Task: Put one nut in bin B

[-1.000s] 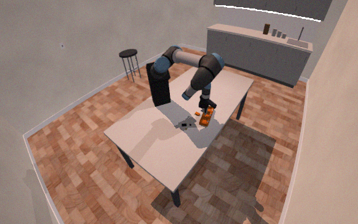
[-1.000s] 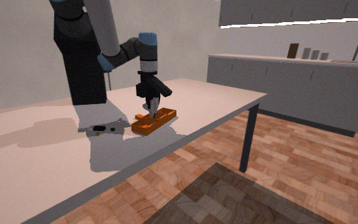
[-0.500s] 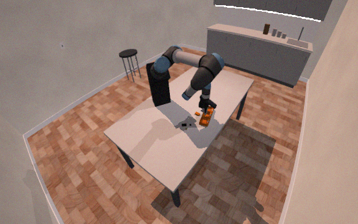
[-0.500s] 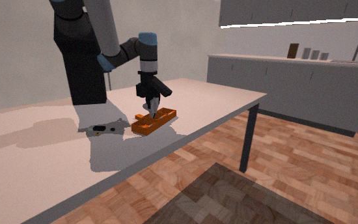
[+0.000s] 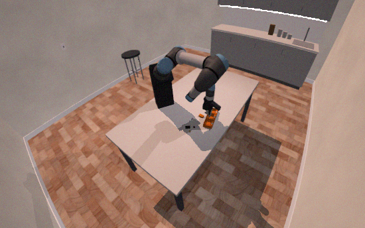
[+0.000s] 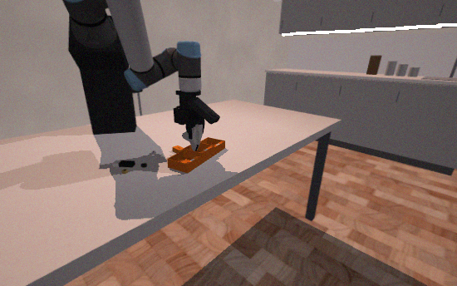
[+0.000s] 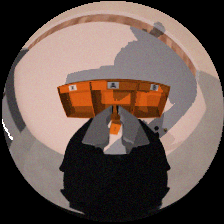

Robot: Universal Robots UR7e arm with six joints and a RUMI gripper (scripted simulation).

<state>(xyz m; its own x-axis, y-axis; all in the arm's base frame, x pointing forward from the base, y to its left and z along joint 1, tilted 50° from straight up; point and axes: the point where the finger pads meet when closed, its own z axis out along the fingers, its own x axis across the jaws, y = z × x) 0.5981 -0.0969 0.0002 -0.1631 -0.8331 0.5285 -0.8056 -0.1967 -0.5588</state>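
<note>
The orange bin block (image 5: pixel 208 126) (image 6: pixel 195 163) stands upright, with three compartments. In the wrist view, label A (image 7: pixel 113 85) is in the middle, label B (image 7: pixel 154 87) on the right, and the left label is unclear. My gripper (image 5: pixel 209 114) (image 6: pixel 196 149) (image 7: pixel 114 106) is shut, its tips low at the middle compartment; no held thing can be made out. Small dark pieces (image 5: pixel 188 126) (image 6: pixel 126 164) (image 6: pixel 144 165) (image 7: pixel 156 128) lie on the table beyond the B end. A small brass-coloured piece (image 5: pixel 189 131) (image 6: pixel 125 171) (image 7: pixel 165 130) lies by them. Which are nuts is too small to tell.
A small separate orange piece (image 5: pixel 201 115) (image 6: pixel 178 149) (image 7: pixel 115 129) lies on the table beside the bin block, on the arm-base side. The black arm pedestal (image 5: pixel 162 89) (image 6: pixel 110 100) stands at the table's back edge. The arm's shadow covers the small pieces.
</note>
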